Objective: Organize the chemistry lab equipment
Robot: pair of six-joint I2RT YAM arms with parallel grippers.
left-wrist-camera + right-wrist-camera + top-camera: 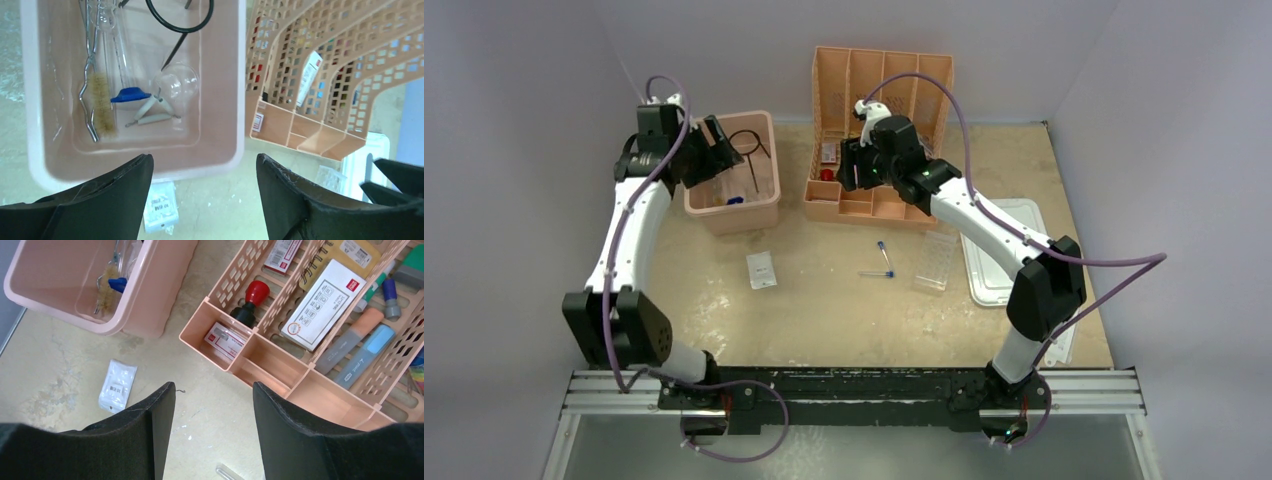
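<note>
The black wire ring tripod [180, 22], metal tongs [90, 75], white triangle [152, 114], a brush [102, 102], a round flask [176, 82] and a blue-capped glass tube [122, 65] lie in the pink bin [220, 100]. My left gripper [722, 143] is open and empty above that bin's near side; the left wrist view shows it [203, 160] too. My right gripper [849, 170] is open and empty above the orange organizer's front edge, also in its wrist view [214, 387]. A clear packet [761, 269], two thin blue-capped tubes [882, 252] [876, 273] and the clear tube rack [936, 260] lie on the table.
The orange divided organizer [879, 205] holds a red-topped stamp [252, 297], boxes and markers. The pink bin [734, 215] stands left of it. A white lid [999, 270] lies at the right, under my right arm. Grey walls close in the table on three sides.
</note>
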